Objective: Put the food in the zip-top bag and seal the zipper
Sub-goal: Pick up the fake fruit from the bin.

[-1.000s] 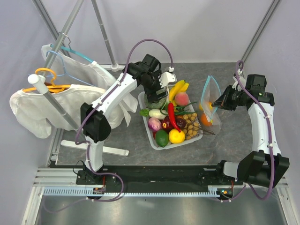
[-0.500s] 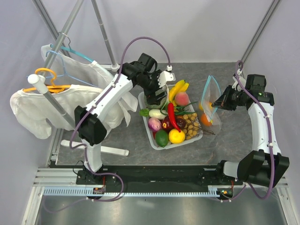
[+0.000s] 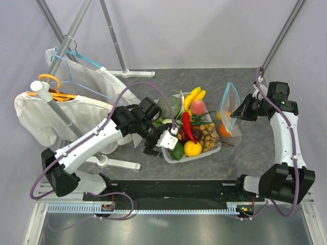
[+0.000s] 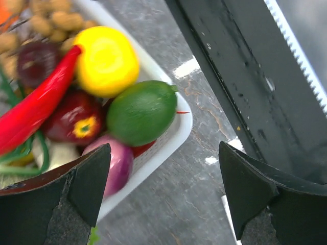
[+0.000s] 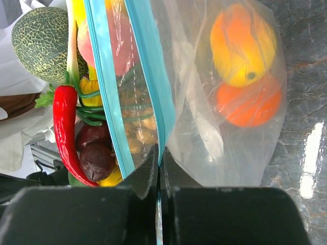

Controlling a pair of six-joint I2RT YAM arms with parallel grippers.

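Observation:
The food lies heaped in a white tray: a green lime, a yellow piece and a red chili among it. My left gripper hovers open at the tray's near-left corner, holding nothing. In its wrist view the lime, a purple piece and the tray rim sit just ahead of the left gripper. My right gripper is shut on the teal zipper of the zip-top bag. It holds the mouth open. An orange and a yellow-orange piece lie inside.
A clothes rack stands at the left with white garments, an orange hanger and a light-blue hanger. Its white foot lies on the table beside my left gripper. A black rail runs along the near edge.
My left arm has swung from the tray's far side down to its near-left corner. The right arm and the bag have not moved.

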